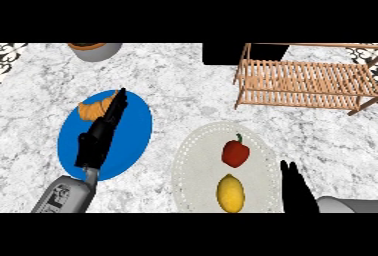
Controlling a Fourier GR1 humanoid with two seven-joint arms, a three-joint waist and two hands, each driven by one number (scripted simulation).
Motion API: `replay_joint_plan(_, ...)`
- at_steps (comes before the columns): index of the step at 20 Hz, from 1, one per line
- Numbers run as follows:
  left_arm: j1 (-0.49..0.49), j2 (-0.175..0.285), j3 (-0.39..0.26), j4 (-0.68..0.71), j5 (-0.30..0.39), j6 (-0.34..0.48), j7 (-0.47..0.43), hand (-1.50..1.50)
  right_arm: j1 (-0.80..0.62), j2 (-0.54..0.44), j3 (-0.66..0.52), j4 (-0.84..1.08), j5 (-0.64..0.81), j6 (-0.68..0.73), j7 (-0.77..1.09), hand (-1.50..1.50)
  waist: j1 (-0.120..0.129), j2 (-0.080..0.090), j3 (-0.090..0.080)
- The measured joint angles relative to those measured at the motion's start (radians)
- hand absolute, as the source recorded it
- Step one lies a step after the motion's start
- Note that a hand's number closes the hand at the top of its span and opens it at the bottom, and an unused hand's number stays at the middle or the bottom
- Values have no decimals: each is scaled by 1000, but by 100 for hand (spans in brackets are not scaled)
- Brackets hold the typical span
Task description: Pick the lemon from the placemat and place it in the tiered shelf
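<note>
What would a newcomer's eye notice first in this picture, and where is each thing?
The bright blue round plate at the left stands out most, with a brown croissant on it and the left hand stretched over it. Next comes the pale round placemat at the lower middle, bearing a red bell pepper and a yellow lemon; the slatted wooden tiered shelf stands at the upper right.

A single camera sits at the robot's head and looks steeply down onto the marbled desk, facing away from the body. The forearms enter from the lower edge, with the left hand at the view's left and the right hand at its right. The camera is close: the placemat reaches the lower edge, and the tiered shelf is cut at the right edge.
</note>
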Motion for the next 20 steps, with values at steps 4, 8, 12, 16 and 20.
replay_joint_plan(4,19,-3,4,6,-7,-6,-21,0,-4,-2,-5,6,-30,0,-4,-150,-1,1,0)
replay_joint_plan(8,22,2,15,3,-2,-18,-13,0,-2,1,-11,11,-47,-2,-2,-150,-2,1,1)
replay_joint_plan(12,3,-10,19,10,-10,-15,-2,0,-1,5,-12,14,-56,-3,1,-150,-6,1,1)
replay_joint_plan(16,-2,-15,22,11,-16,-17,3,0,-6,19,-30,52,-62,-12,-3,-150,-5,1,1)
replay_joint_plan(20,12,-8,34,9,-12,-34,-12,0,-39,40,-43,111,-59,-10,7,-150,-3,1,1)
